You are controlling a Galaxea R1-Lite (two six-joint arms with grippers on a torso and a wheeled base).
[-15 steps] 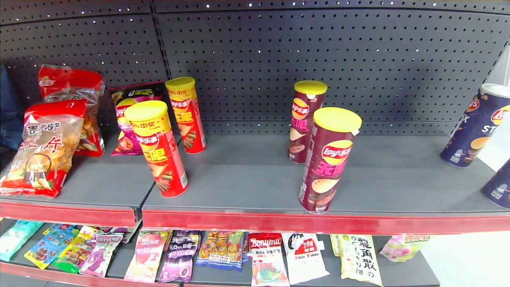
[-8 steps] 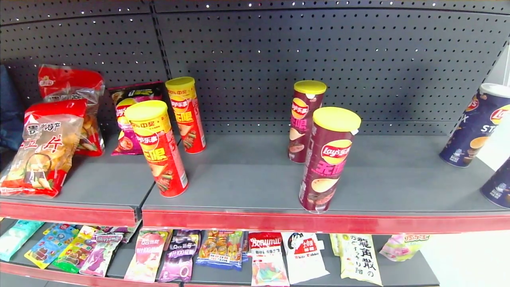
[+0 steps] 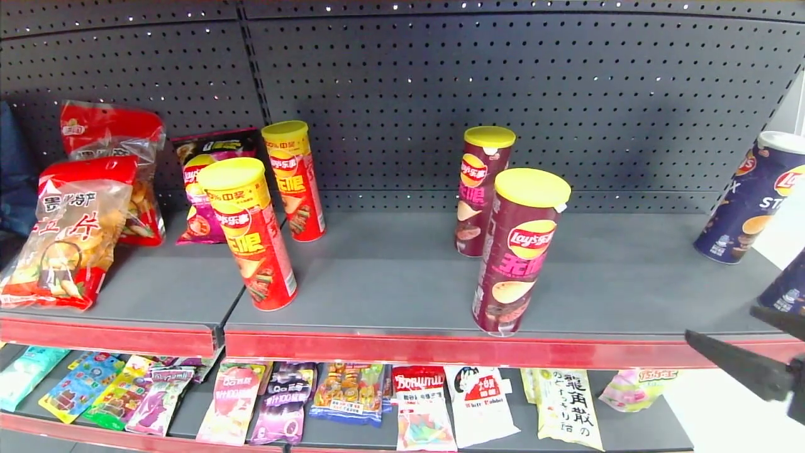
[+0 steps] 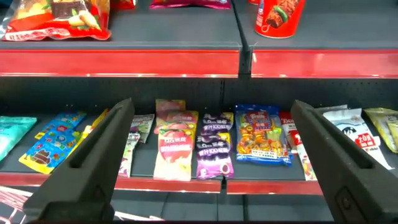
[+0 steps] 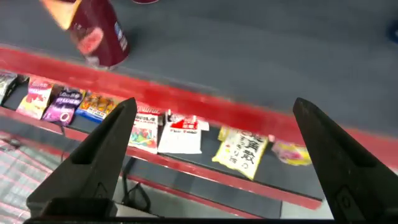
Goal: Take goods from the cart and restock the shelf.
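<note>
Canister [image 3: 519, 251], maroon, stands upright, long axis vertical, near shelf [image 3: 390, 277] edge; both jaws spread wide, seemingly empty.

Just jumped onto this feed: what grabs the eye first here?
Four yellow-lidded chip cans stand upright on the upper shelf: two red cans toward the left, two maroon cans mid-shelf. The right gripper sits open and empty by that shelf's red front edge at the right. Candy bags line the lower shelf.
</note>
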